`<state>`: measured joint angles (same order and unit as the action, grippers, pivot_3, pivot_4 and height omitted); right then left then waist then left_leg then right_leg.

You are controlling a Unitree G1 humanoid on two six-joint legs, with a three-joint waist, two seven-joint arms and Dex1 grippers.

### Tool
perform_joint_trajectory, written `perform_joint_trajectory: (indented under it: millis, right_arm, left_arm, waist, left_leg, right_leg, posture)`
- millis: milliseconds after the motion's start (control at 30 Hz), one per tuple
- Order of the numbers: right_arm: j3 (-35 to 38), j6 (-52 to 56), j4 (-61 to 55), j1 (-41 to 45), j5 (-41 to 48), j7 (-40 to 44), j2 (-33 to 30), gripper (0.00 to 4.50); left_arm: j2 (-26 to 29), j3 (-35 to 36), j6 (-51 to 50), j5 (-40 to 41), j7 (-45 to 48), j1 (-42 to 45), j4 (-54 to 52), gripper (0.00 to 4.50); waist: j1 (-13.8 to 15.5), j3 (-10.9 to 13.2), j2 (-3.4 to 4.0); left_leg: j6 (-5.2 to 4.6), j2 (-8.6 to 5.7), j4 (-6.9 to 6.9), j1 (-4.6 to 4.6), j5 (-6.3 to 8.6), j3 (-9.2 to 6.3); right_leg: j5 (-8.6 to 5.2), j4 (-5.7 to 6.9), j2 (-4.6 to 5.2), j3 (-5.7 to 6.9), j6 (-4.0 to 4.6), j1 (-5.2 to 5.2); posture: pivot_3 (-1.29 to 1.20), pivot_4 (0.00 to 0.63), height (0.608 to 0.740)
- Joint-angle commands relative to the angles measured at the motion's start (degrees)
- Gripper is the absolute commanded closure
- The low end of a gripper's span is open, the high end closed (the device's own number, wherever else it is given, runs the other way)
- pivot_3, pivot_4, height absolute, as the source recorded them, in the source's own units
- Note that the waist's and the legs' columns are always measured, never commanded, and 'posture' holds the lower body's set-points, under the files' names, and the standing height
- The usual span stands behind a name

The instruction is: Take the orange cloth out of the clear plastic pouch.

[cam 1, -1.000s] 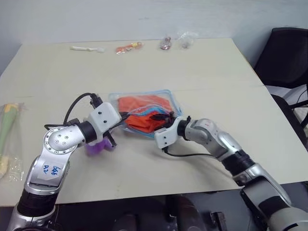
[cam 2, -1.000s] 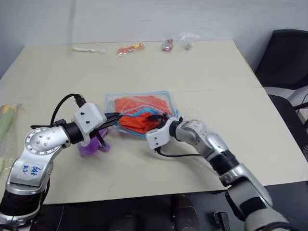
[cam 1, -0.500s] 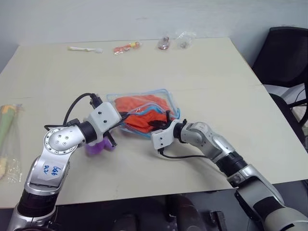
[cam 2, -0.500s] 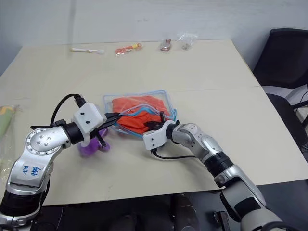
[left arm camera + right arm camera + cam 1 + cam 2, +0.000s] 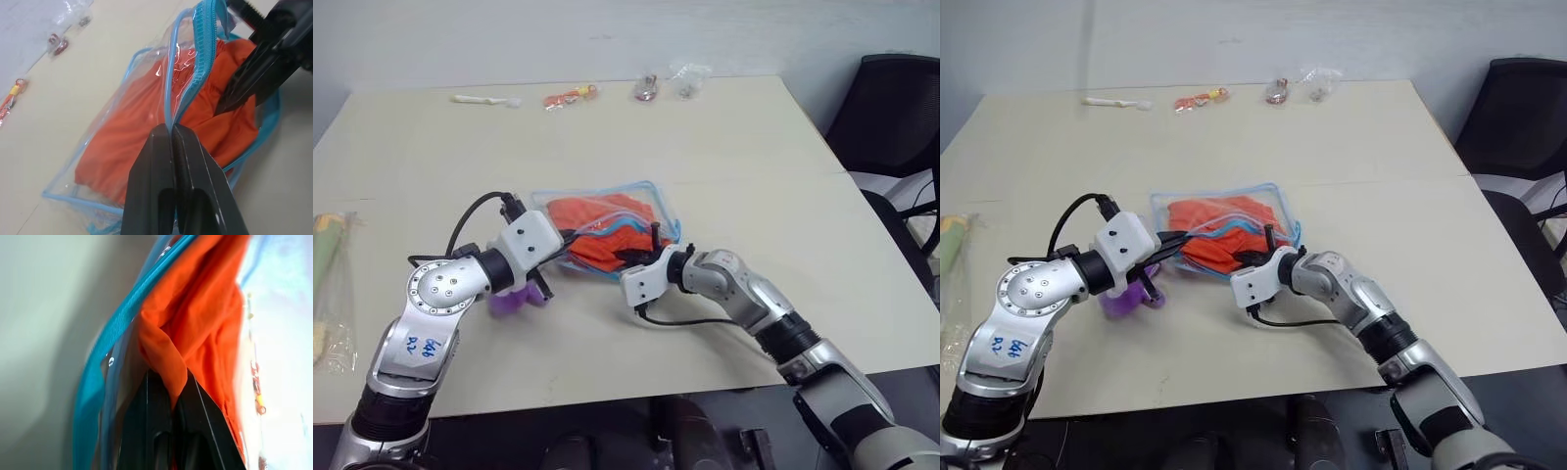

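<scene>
Surface (image 5: 724,176) is beige, with the clear plastic pouch (image 5: 646,201) near the middle, lying flat at the far end, near mouth lifted. Orange cloth (image 5: 597,215) sits inside the pouch, most of it under the clear wall, 1 fold poking toward the mouth. Left claw (image 5: 171,134) is clamped together on the blue zipper trim (image 5: 208,49), holding 1 side of the mouth up. Right claw (image 5: 168,382) is pinched together on a fold of the orange cloth, just inside the opening.

Step in hand, by my read: pulling the cloth out while the pouch is held. To do it well, the left grip should stay firm and steady on the trim so the mouth stays wide, and the right should draw back along the pouch's length, out through the opening, not sideways into the zipper. Pinch looks thin, so a slow pull is safer; cloth may snag or drag the pouch. Purple plush toy (image 5: 509,299) lies under the left arm, not involved
</scene>
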<state>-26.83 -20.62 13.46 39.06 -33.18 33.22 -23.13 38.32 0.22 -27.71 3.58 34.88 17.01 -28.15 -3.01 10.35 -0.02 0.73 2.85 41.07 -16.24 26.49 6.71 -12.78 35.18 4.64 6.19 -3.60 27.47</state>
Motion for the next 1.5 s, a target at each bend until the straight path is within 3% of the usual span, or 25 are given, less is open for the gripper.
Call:
perform_joint_trajectory:
  millis: [33,200,433,567,700,833,1033,1233,1500]
  right_arm:
    - [3.4,1.6,-7.3,-0.9,4.9,2.3,-1.1,4.48]
    - [7.3,6.3,-15.7,-3.6,12.5,7.9,-3.3,4.48]
    - [11.5,11.3,-28.8,-10.0,26.8,20.1,-12.1,4.48]
    - [14.6,14.1,-32.5,-11.2,31.5,22.6,-15.5,4.48]
    - [19.5,21.0,-37.3,-11.7,42.9,28.0,-19.8,4.48]
    - [23.9,29.8,-40.5,-11.7,53.5,31.9,-23.7,4.5]
    - [29.8,43.7,-43.7,-11.2,68.5,35.0,-29.5,4.5]
    - [27.3,45.0,-43.3,-9.2,68.5,33.1,-27.1,4.5]
    - [27.7,53.2,-42.3,-4.9,78.5,32.2,-23.8,4.5]
  left_arm:
    - [-0.1,-1.2,1.0,-2.1,-1.4,0.4,0.6,4.5]
    - [-0.1,-2.2,1.7,-4.0,-2.2,0.1,2.5,4.5]
    - [-1.3,-3.2,2.4,-5.1,-3.0,0.2,4.8,4.5]
    - [-1.7,-3.8,2.6,-5.1,-2.7,0.7,5.7,4.5]
    - [-1.9,-4.0,1.4,-4.2,-2.1,0.7,6.1,4.5]
    - [-2.2,-4.2,0.7,-4.4,-2.4,1.1,6.9,3.68]
    - [-2.7,-3.7,0.5,-3.9,-2.7,2.2,6.6,1.86]
    - [-3.7,-4.8,-0.4,-3.4,-2.2,3.8,5.7,0.02]
    - [-3.9,-6.8,1.2,-4.4,-0.9,5.1,7.2,0.02]
  waist:
    - [0.0,0.0,0.0]
    - [0.2,0.0,0.0]
    - [1.4,0.0,0.0]
    - [1.5,0.0,-0.01]
    - [1.6,0.0,-0.01]
    - [1.7,0.0,-0.02]
    - [2.7,0.0,-0.03]
    - [2.9,0.0,-0.03]
    - [2.9,0.0,-0.04]
  left_leg:
    - [0.0,0.0,0.0,0.0,0.0,0.0]
    - [0.0,0.0,-0.01,0.0,0.0,0.0]
    - [0.0,-0.02,-0.02,0.01,0.0,0.03]
    - [0.0,-0.03,0.0,0.03,0.0,0.06]
    - [-0.01,-0.04,-0.01,0.04,0.0,0.05]
    - [-0.01,-0.04,-0.01,0.04,0.0,0.04]
    - [-0.02,-0.04,0.0,0.06,0.01,0.04]
    - [-0.02,-0.05,0.0,0.06,0.01,0.09]
    - [-0.02,-0.08,0.02,0.06,0.01,0.08]
  right_leg:
    - [0.0,0.0,0.0,0.0,0.0,0.0]
    - [0.0,0.0,0.0,0.02,0.0,0.0]
    - [0.01,-0.07,-0.01,0.03,-0.01,-0.01]
    - [0.01,-0.07,-0.01,0.03,-0.02,-0.04]
    - [0.02,-0.08,-0.01,0.03,-0.03,-0.05]
    - [0.02,-0.08,-0.01,0.04,-0.03,-0.05]
    - [0.02,-0.1,-0.01,0.03,-0.04,-0.08]
    - [0.04,-0.08,-0.01,0.0,-0.05,-0.08]
    - [0.04,-0.07,-0.01,0.01,-0.05,-0.07]
  posture:
    - [0.0,0.15,0.74]
    - [0.0,0.15,0.74]
    - [0.0,0.15,0.74]
    - [0.0,0.15,0.74]
    - [0.0,0.15,0.74]
    - [0.0,0.15,0.74]
    - [0.0,0.15,0.74]
    - [0.0,0.15,0.74]
    - [0.0,0.15,0.74]
